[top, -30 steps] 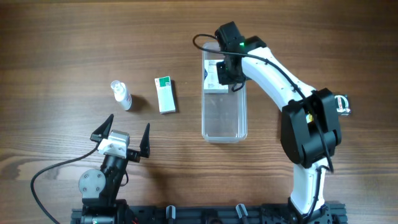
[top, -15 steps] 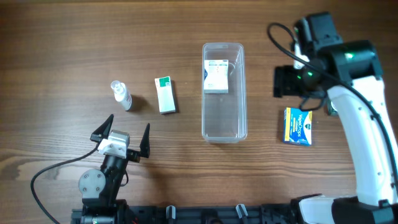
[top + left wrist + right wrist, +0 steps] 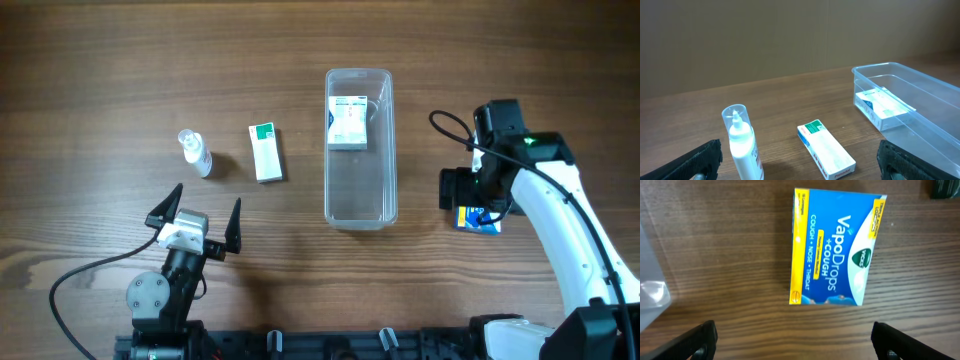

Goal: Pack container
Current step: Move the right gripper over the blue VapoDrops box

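Note:
The clear container (image 3: 361,190) lies lengthwise at the table's middle, with a white box (image 3: 348,122) in its far end. The left wrist view shows the same container (image 3: 935,107) and white box (image 3: 883,105). My right gripper (image 3: 476,203) hovers open over a blue and yellow VapoDrops box (image 3: 835,262), which lies flat on the wood ahead of its fingertips (image 3: 700,340). That box (image 3: 484,224) is partly hidden under the gripper in the overhead view. My left gripper (image 3: 197,222) rests open and holds nothing, near the front left.
A white and green box (image 3: 265,152) and a small white spray bottle (image 3: 195,153) lie left of the container, in front of the left gripper. A corner of the container (image 3: 650,292) shows at the right wrist view's left edge.
My right gripper opened, leaving the white box in the container, then swung right and came down over the VapoDrops box. The left arm has not moved.

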You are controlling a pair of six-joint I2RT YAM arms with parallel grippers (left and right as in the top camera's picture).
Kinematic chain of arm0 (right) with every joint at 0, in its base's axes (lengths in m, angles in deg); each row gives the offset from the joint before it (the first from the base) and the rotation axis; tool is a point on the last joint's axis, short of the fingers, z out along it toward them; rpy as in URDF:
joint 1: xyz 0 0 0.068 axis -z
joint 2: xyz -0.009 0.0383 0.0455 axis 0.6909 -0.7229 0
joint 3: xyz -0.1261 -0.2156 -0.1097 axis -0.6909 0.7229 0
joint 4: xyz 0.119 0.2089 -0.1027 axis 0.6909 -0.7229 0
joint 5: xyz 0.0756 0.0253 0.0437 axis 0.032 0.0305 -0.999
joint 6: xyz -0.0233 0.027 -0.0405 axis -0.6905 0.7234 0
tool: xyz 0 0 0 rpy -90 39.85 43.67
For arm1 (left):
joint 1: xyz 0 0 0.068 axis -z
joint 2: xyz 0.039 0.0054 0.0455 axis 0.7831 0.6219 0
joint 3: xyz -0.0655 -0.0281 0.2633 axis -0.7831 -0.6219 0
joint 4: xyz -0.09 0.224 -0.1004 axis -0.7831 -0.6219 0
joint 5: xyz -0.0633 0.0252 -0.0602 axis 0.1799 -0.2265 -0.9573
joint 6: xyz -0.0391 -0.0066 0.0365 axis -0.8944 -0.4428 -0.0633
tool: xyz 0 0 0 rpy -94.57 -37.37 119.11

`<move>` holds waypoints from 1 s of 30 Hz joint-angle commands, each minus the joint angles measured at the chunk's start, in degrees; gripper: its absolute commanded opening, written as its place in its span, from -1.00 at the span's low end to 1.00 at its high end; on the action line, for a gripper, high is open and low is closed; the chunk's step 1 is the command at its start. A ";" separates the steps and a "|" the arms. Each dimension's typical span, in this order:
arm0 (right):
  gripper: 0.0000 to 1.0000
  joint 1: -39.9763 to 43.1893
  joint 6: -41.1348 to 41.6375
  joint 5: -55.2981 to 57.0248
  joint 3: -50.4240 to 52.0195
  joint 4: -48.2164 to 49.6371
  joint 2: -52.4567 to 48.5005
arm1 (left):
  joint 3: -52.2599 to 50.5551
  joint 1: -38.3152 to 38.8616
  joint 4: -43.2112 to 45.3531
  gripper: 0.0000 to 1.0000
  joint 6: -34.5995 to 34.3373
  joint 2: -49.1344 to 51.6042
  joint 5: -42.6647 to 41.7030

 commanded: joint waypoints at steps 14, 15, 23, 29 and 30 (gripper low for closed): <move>0.99 5.46 -5.81 -2.93 1.44 8.87 -9.18 | -0.35 -0.35 -0.02 1.00 0.09 -0.31 -0.48; 0.99 6.49 -5.75 -3.23 1.44 8.98 -10.19 | -0.35 -0.35 -0.02 0.99 0.09 -0.31 -0.48; 0.99 11.32 -8.44 -9.03 1.88 9.46 -12.28 | -0.35 -0.35 -0.02 0.99 0.09 -0.31 -0.48; 0.99 11.30 -10.69 -10.54 2.67 10.95 -12.83 | -0.35 -0.35 -0.02 0.99 0.07 -0.31 -0.48; 0.99 11.30 -10.64 -8.81 3.67 11.74 -12.83 | -0.35 -0.35 -0.02 1.00 0.09 -0.31 -0.48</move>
